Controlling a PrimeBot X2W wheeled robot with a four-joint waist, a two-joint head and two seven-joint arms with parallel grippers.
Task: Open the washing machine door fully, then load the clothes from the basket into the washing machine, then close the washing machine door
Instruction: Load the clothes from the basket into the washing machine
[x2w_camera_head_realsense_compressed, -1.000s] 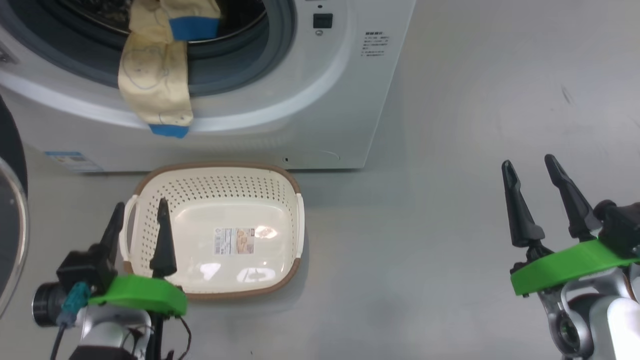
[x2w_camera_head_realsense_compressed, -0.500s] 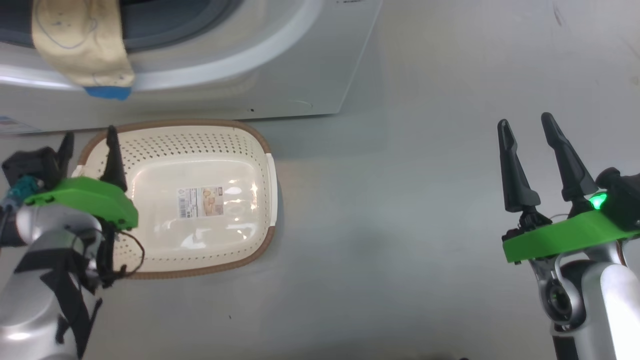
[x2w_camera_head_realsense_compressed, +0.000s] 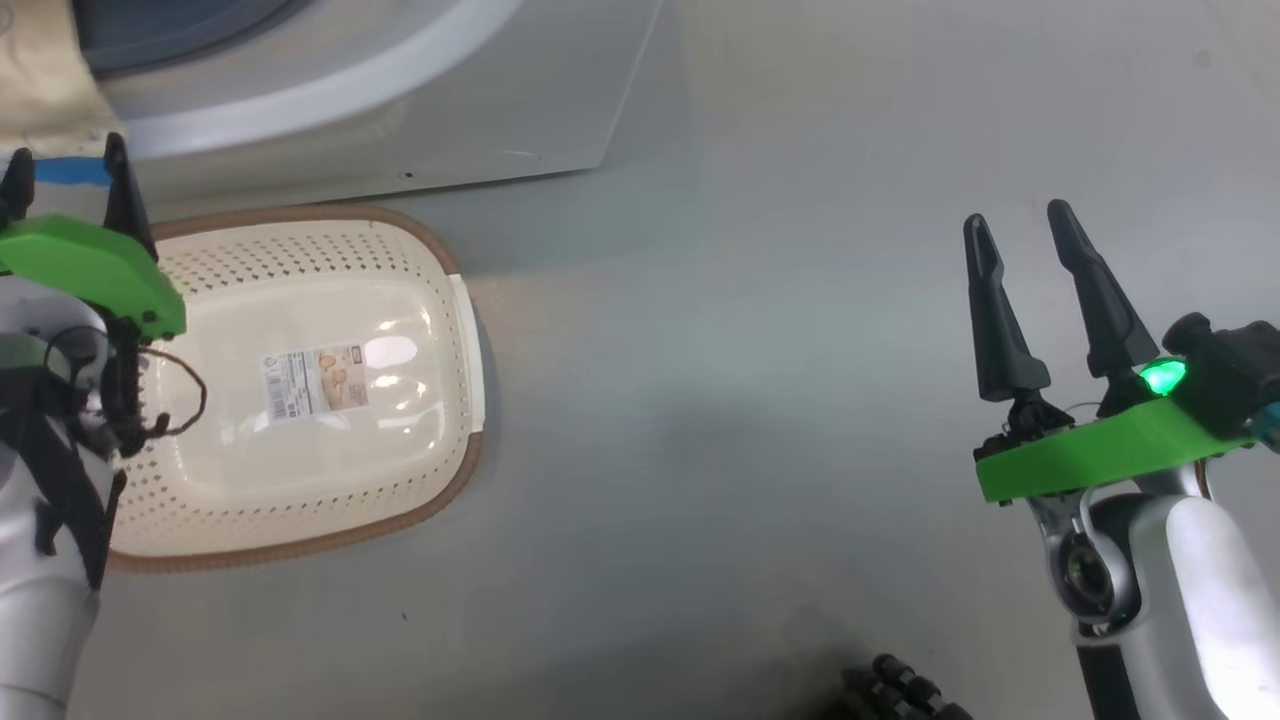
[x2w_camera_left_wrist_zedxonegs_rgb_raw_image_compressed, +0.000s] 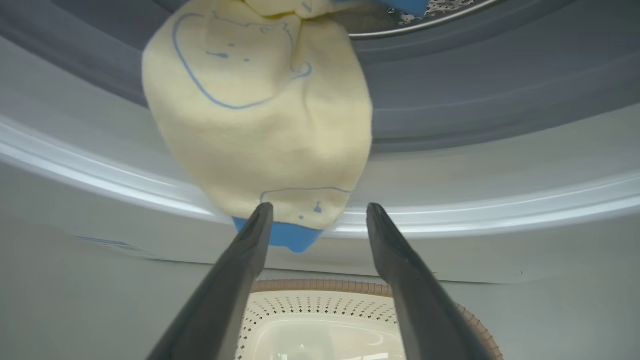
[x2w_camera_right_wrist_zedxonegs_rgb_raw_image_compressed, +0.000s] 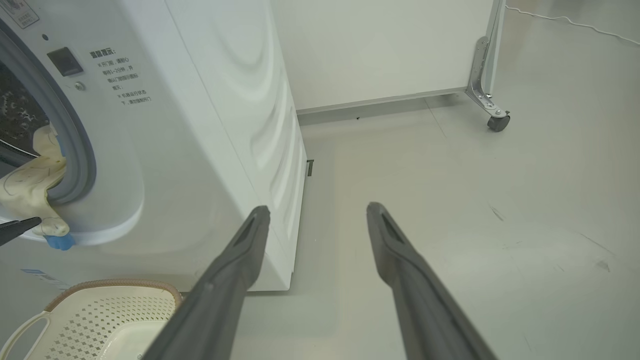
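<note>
A cream-yellow garment with blue trim hangs out of the washing machine over its grey gasket. The trim dangles below the white front rim. My left gripper is open just under that hem, which sits level with the fingertips without being pinched. The basket stands on the floor below with no clothes in it, its label sticker showing. Far to the right, my right gripper is open over bare floor. The washing machine door is out of view.
Grey floor spreads between the basket and the right arm. A white panel on a castor stands behind the washer's right side. A dark ribbed part pokes in at the head view's bottom edge.
The head camera has swung right, shifting washer and basket left. My left gripper has come down to the hanging garment's hem. The right gripper has stayed open.
</note>
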